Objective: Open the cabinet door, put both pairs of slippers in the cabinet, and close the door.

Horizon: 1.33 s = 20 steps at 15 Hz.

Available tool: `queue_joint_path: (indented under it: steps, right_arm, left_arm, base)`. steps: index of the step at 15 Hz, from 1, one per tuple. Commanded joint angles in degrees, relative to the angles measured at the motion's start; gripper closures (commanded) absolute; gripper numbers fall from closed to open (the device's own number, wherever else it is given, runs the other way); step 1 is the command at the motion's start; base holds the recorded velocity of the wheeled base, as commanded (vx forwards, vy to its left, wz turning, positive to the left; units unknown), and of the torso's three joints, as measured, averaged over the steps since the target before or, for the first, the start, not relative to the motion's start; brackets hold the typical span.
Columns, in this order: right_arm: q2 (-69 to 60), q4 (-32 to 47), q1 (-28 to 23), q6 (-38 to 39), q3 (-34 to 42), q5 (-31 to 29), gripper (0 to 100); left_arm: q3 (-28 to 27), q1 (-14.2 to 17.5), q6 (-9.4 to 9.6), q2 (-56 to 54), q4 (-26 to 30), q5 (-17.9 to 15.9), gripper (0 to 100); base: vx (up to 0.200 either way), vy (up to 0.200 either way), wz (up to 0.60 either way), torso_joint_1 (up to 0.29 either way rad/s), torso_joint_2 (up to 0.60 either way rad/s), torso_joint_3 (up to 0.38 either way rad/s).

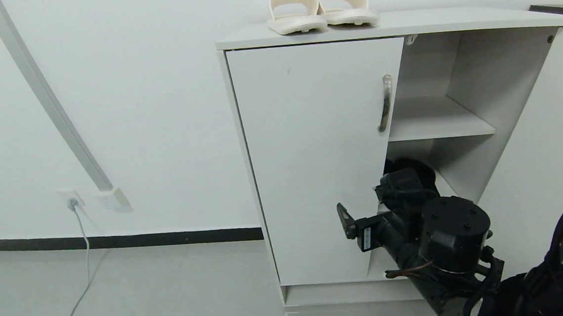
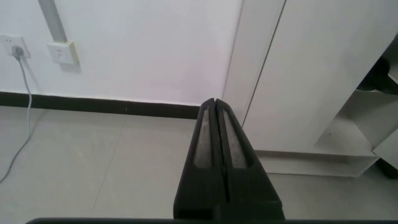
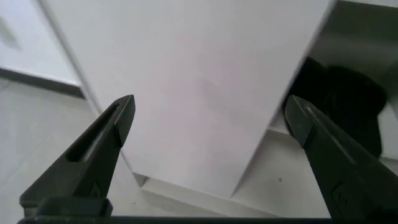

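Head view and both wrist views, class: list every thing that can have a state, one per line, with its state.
White cabinet's left door with metal handle: shut.
White cabinet's right door: swung open.
Cream slippers pair: on the cabinet top, outside.
Black slippers: inside, on the lower shelf.
Left pincer: shut, empty.
Right pincer: open, empty.
Grey wall plug: plugged in.

**What I cannot make out**

My right arm [image 1: 445,235] covers most of the dark shape [image 1: 408,168] in the cabinet's [image 1: 470,18] lower compartment. From my right wrist that shape [image 3: 339,102] is a blur, half behind the closed door [image 3: 186,81]. Whether it is one slipper or two, I cannot tell. The open door [image 1: 544,159] runs off the picture's edge.
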Motion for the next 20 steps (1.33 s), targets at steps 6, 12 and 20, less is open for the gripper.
queue_joint_path:
  steps: [6, 12, 20]
  right_arm:
    - [0.9, -0.4, -0.2, -1.1, 1.1, 1.6, 0]
    - [1.4, -0.5, -0.3, -1.1, 1.1, 1.5, 0]
    - [1.5, -0.4, -0.2, -1.1, 1.1, 1.6, 0]
  left_arm:
    - [0.0, 0.0, -0.06, 0.1, 0.0, 0.1, 100]
    - [0.0, 0.0, -0.06, 0.1, 0.0, 0.1, 100]
    - [0.0, 0.0, 0.02, 0.1, 0.0, 0.0, 100]
  base:
    - [0.000, 0.000, 0.00, 0.000, 0.00, 0.000]
    - [0.000, 0.000, 0.00, 0.000, -0.03, -0.032]
    - [0.000, 0.000, 0.00, 0.049, -0.40, -0.348]
